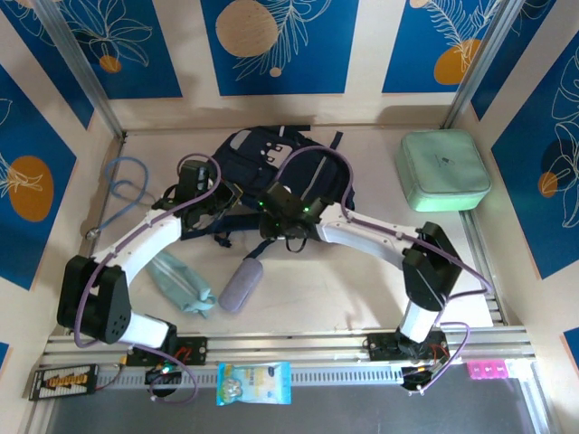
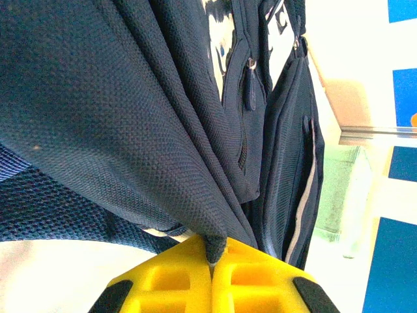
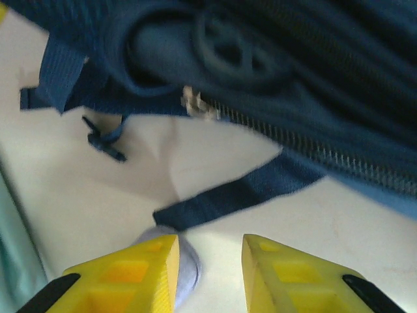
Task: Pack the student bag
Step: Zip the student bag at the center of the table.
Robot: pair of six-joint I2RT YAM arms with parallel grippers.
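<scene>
The student bag [image 1: 256, 154] lies at the middle of the table [image 1: 380, 289], near the back wall, its straps trailing toward the arms. The left gripper [image 2: 212, 253] is pinched tight on a fold of the bag's navy fabric. The right gripper [image 3: 208, 242] hovers over bare tabletop at the bag's near edge, jaws partly apart with nothing between them, a loose strap [image 3: 241, 192] just ahead. Open table runs to the right, between the bag and a closed mint green case [image 1: 443, 170] in the back right corner. A teal pouch [image 1: 181, 282] and a lavender-grey pouch [image 1: 240, 285] lie side by side nearer the front. Whether the bag holds anything cannot be told.
</scene>
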